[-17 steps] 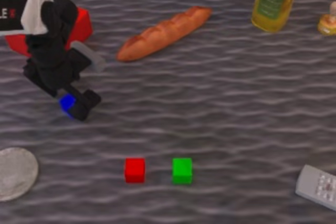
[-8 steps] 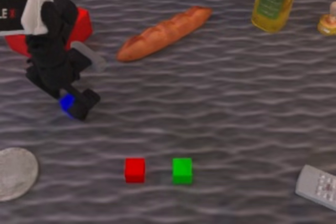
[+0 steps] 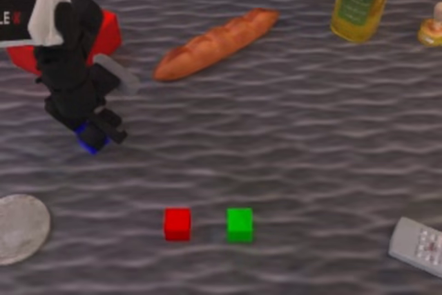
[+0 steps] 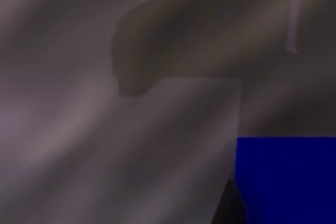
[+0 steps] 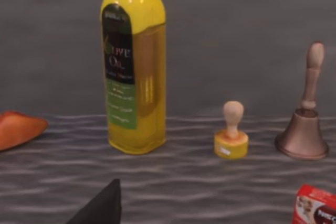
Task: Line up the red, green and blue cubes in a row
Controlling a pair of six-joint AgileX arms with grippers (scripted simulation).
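Two of the three small solid cubes, the bright red cube (image 3: 177, 224) and the bright green cube (image 3: 239, 224), sit side by side near the front of the grey rippled surface (image 3: 297, 136). The deep blue cube (image 3: 90, 136) lies well apart at the left, under the left end effector (image 3: 97, 131), whose fingers appear narrowed around it. From the left wrist view the blue cube (image 4: 286, 179) fills one corner. The grip should be square and firm before lifting, then the cube carried into line with the other two. The tall yellow bottle (image 5: 134, 66) reads "Olive Oil". The right arm is parked out of the top view.
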